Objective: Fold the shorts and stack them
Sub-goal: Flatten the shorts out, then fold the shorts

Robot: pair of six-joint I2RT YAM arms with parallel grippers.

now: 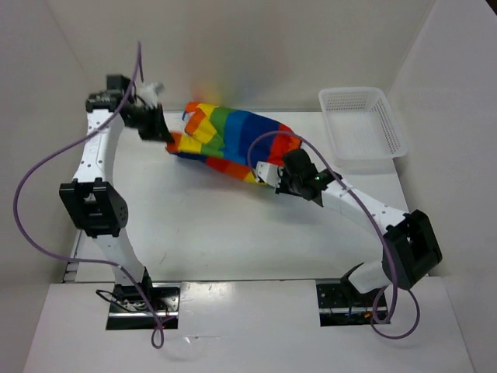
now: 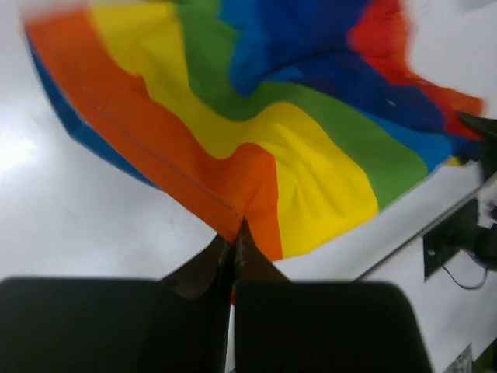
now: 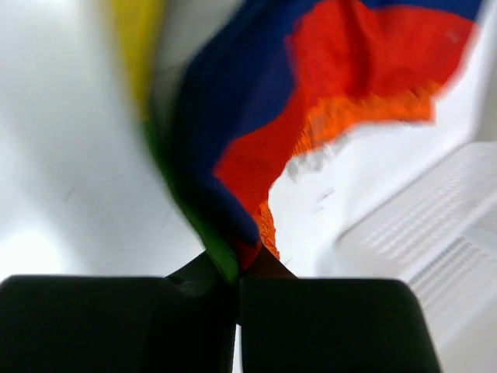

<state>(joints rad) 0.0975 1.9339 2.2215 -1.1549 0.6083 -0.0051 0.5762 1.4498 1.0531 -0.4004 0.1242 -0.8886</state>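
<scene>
The rainbow-striped shorts (image 1: 233,140) hang stretched between my two grippers above the table's far middle. My left gripper (image 1: 165,134) is shut on the orange edge at the shorts' left end; in the left wrist view the shorts (image 2: 256,116) spread out from the pinched orange corner at my left gripper (image 2: 235,233). My right gripper (image 1: 273,177) is shut on the right end; in the right wrist view the blurred shorts (image 3: 264,132) run up from my right gripper (image 3: 247,263), which pinches green, blue and red folds. The drawstring is not visible.
A white mesh basket (image 1: 362,123) stands at the far right of the table and shows blurred in the right wrist view (image 3: 435,241). White walls enclose the table on the left, back and right.
</scene>
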